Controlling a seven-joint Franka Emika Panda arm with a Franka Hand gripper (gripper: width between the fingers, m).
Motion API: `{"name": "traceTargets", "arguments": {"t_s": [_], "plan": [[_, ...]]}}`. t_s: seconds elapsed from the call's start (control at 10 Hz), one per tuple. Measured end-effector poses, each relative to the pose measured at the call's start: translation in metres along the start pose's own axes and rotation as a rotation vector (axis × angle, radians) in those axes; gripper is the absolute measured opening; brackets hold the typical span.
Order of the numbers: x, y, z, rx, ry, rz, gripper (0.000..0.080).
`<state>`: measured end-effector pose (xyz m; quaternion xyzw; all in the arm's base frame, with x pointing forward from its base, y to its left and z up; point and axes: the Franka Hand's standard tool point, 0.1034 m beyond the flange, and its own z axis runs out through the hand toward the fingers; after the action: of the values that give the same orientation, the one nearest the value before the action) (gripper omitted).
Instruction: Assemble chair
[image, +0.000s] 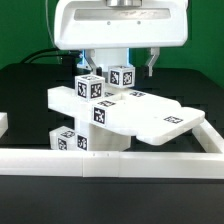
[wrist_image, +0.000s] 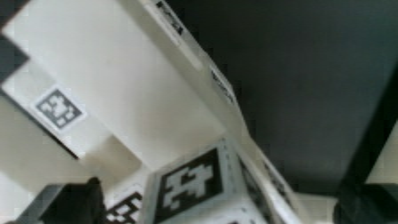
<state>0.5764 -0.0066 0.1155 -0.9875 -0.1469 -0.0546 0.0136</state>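
Note:
The chair (image: 120, 112) is a partly joined stack of matte white parts at the middle of the black table. A flat slab (image: 168, 118) juts toward the exterior view's right, and tagged blocks (image: 89, 88) rise at its back. A tagged leg piece (image: 72, 140) shows below. My gripper (image: 117, 68) hangs straight over the rear blocks with its jaws spread to either side of the right one. In the wrist view a white tagged block sits between the dark fingertips (wrist_image: 71, 203), with a gap on the other side. My gripper (wrist_image: 214, 208) looks open.
A long low white border wall (image: 110, 161) runs across the front, with its corner (image: 212, 135) turning back at the exterior view's right. Cables lie behind the arm at the back.

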Motion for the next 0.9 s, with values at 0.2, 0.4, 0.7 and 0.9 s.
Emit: {"name": "traceTargets", "arguments": {"t_s": [0.2,0.4,0.7,0.9], "plan": [[-0.0001,0.0008,-0.0001,-0.009,-0.005,-0.131,0.0607],[-0.0004,0.0015,-0.0001,-0.01,-0.005,-0.133,0.0439],[0.0002,0.0011,0.0003,-0.009,0.007,-0.02,0.0282],[0.0007,0.0002,0.0006,-0.006,0.03,0.264,0.0282]]}}
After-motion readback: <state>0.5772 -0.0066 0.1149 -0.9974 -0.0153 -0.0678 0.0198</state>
